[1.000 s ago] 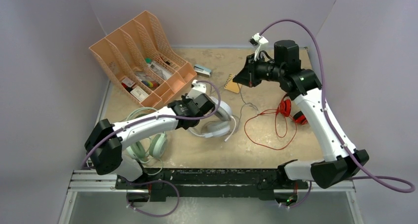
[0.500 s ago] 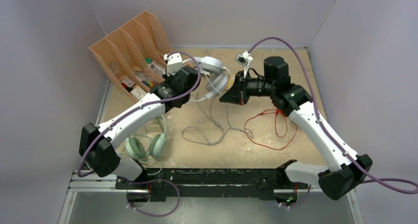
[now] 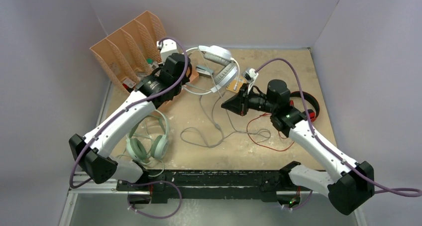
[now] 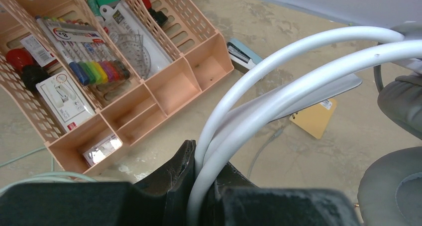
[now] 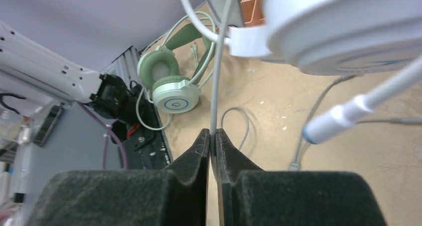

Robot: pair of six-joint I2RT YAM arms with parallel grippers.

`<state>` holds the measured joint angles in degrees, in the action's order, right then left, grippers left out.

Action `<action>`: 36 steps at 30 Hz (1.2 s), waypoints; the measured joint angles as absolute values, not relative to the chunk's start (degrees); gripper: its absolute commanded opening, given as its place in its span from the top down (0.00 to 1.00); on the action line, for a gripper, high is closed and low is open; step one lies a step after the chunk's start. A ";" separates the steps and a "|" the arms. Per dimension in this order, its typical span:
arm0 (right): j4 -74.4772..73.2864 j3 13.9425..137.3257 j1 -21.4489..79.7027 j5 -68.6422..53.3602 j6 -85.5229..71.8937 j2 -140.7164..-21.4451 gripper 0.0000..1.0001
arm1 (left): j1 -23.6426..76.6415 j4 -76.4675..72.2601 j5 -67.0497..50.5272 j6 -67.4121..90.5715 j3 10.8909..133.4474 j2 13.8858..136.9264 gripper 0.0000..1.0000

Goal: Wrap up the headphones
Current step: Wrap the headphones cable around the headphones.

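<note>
Sandy counter (image 3: 199, 156) between pale walls carries a peach mesh organizer (image 3: 122, 44) at the far left. Its long slots hold a row of coloured markers (image 4: 94, 71), a clear protractor (image 4: 132, 49), a white boxed item (image 4: 64, 96) and a round red thing (image 4: 19, 58). One small front pocket holds a shiny packet (image 4: 102, 149). The left end effector (image 4: 199, 161) is clenched on the headband of the white headset (image 3: 219, 61), held above the counter just right of the organizer. The right end effector (image 5: 211, 136) is pinched tight on its grey cord (image 5: 216, 86). The mint-green headset (image 3: 147, 144) lies near left. The red and black headset (image 3: 303, 104) lies right, partly behind the right arm, with its red cord (image 3: 268, 145) looped beside it.
</note>
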<state>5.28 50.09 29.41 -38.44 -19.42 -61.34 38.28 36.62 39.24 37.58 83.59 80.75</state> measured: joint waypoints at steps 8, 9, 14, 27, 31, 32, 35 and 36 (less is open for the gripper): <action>17.74 40.27 30.33 -34.44 -20.69 -60.75 0.57 | 37.87 40.93 37.21 36.34 90.85 78.78 1.00; 18.72 39.42 30.33 -33.65 -21.19 -61.06 0.53 | 37.76 41.28 36.97 36.29 91.59 78.67 1.00; 22.59 36.07 30.33 -31.62 -21.71 -62.52 0.25 | 37.56 44.14 35.51 35.44 94.48 78.46 1.00; 33.69 35.33 27.24 -39.40 -17.93 -70.96 0.07 | 37.56 52.18 34.94 33.26 100.07 78.52 1.00; 45.67 35.00 27.66 -45.08 -21.26 -76.31 0.13 | 37.52 51.68 34.00 33.45 102.32 78.02 1.00; 48.10 35.00 27.86 -45.78 -22.28 -78.65 0.16 | 37.52 51.75 33.50 33.47 102.76 78.00 1.00; 54.92 35.05 28.58 -47.48 -25.08 -82.65 0.16 | 37.52 52.25 32.18 33.43 103.72 78.00 1.00; 56.45 35.05 28.67 -47.81 -26.02 -83.92 0.15 | 37.52 52.47 31.79 33.43 104.18 78.02 1.00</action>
